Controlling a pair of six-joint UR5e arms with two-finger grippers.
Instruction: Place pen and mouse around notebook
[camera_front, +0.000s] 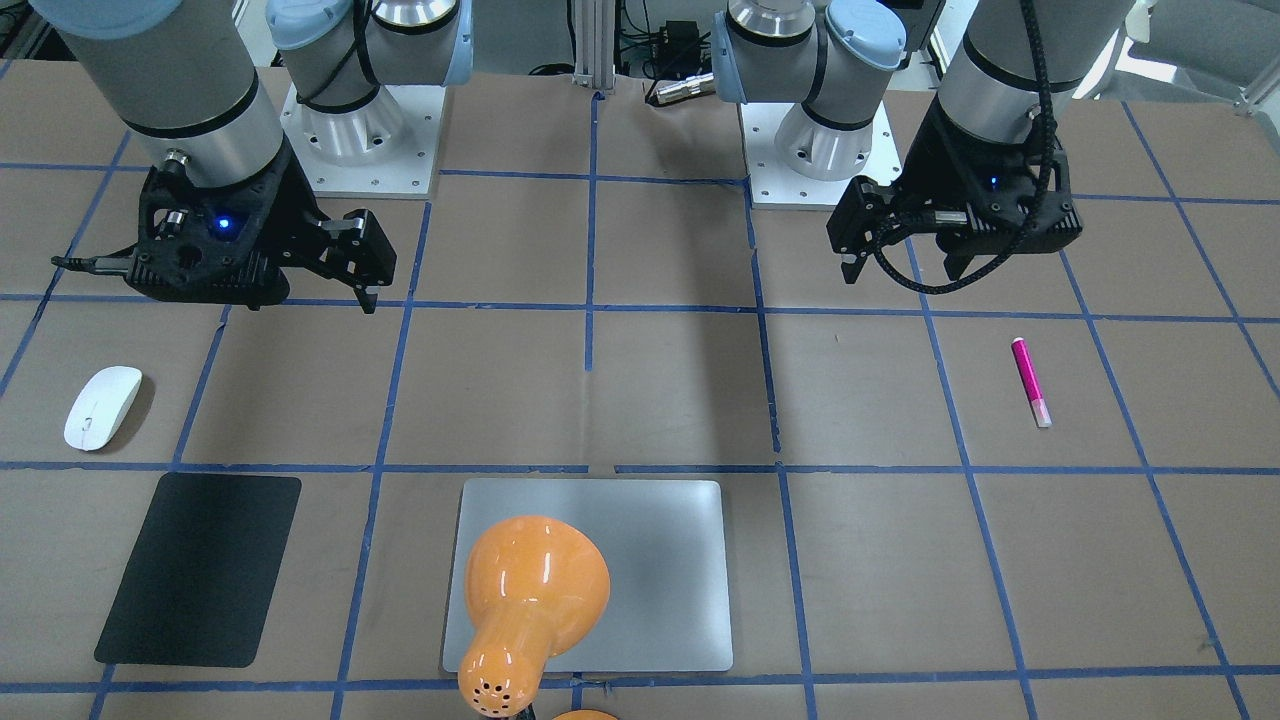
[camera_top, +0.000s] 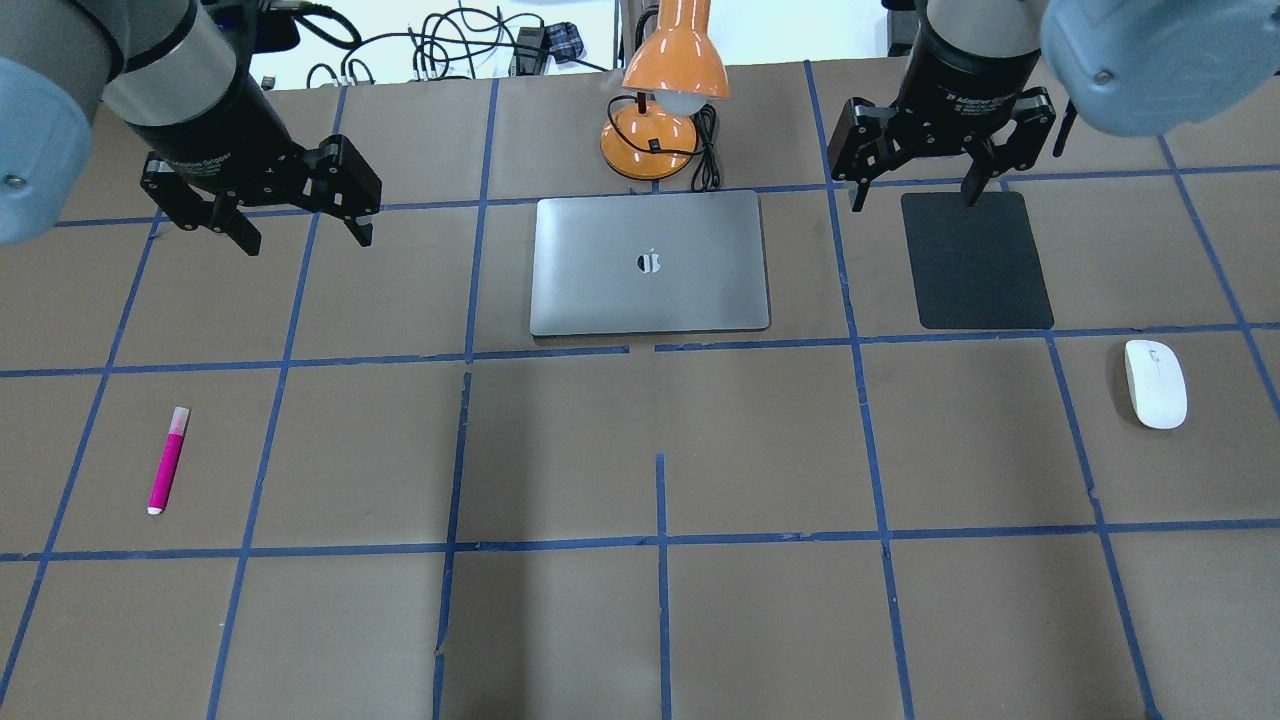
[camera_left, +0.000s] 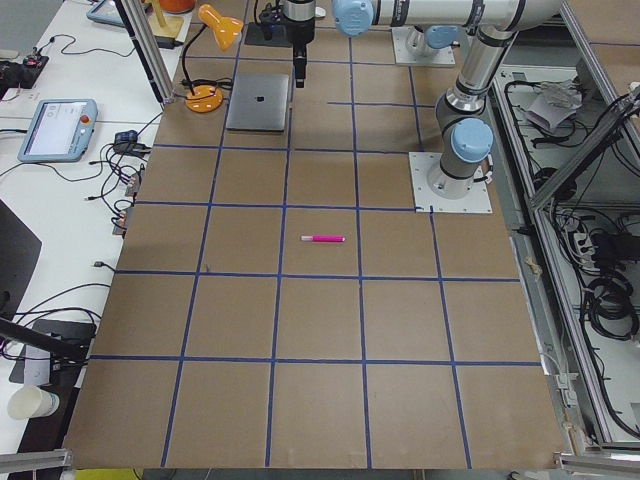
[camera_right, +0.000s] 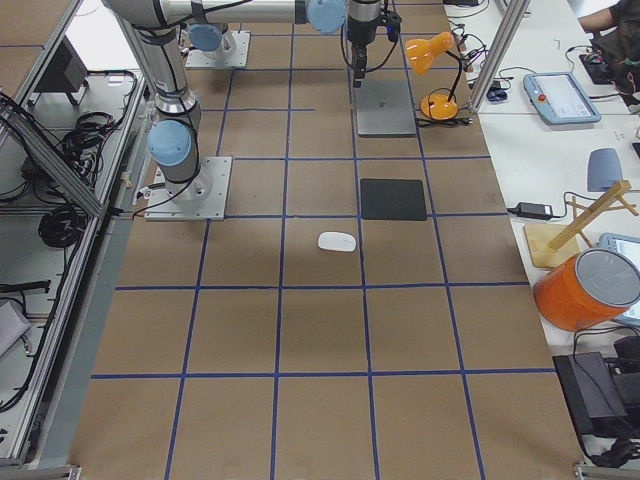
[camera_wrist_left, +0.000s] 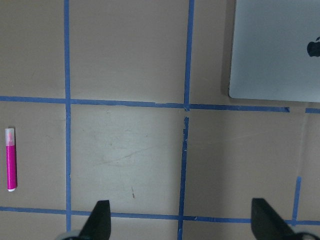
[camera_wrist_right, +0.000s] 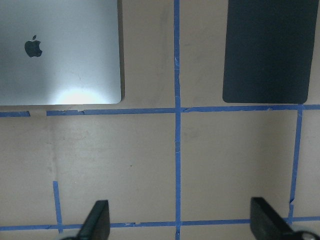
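The silver-grey notebook (camera_top: 650, 262) lies closed at the far middle of the table. A magenta pen (camera_top: 167, 460) with a pale end rests on the table at the near left, well apart from the notebook. At the right, the white mouse (camera_top: 1155, 384) sits just nearer than the black pad. My left gripper (camera_top: 307, 240) hovers open and empty above the table left of the notebook, right of the pen (camera_wrist_left: 10, 159). My right gripper (camera_top: 913, 200) hovers open and empty between the notebook (camera_wrist_right: 60, 50) and the pad.
A matte black pad (camera_top: 975, 260) lies right of the notebook. An orange desk lamp (camera_top: 665, 90) stands behind the notebook, its head leaning over the far edge. Blue tape lines grid the brown table (camera_top: 660, 620).
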